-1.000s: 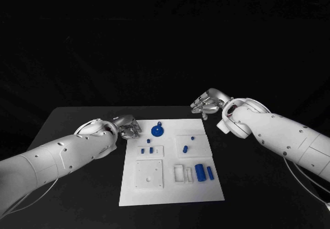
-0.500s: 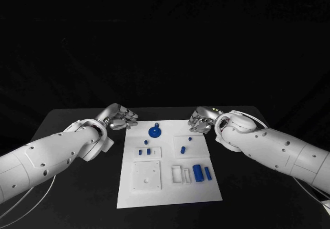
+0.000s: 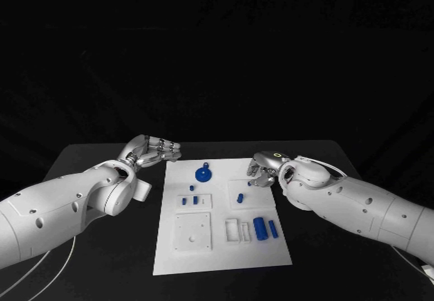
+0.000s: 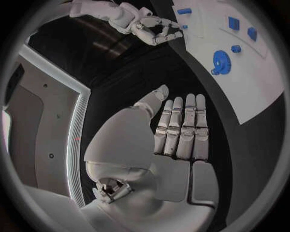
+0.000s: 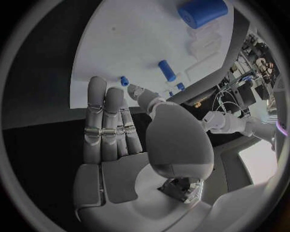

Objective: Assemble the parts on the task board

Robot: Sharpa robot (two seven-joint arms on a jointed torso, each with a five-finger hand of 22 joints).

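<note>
The white task board (image 3: 226, 251) lies in the middle of the table. A blue gear (image 3: 204, 174) sits near its far edge, with small blue pegs (image 3: 190, 200) below it. A short blue piece (image 3: 241, 197) and a thick blue cylinder (image 3: 260, 226) lie further right. My left hand (image 3: 149, 150) hovers off the board's far left corner, fingers straight and holding nothing (image 4: 178, 130). My right hand (image 3: 262, 168) hangs over the far right corner, empty, fingers curled (image 5: 111, 121). In the right wrist view a small blue peg (image 5: 123, 80) lies just past the fingertips, with the blue cylinder (image 5: 202, 12) farther off.
Black table (image 3: 108, 251) surrounds the board on all sides. White recessed blocks (image 3: 194, 231) and slots (image 3: 235, 229) take up the board's near half. The left wrist view shows the gear (image 4: 221, 62) and my right hand (image 4: 151, 26) beyond the board (image 4: 253, 82).
My right hand has come down and inward from behind the board to its far right corner. My left hand has lifted back and away from the board's left edge.
</note>
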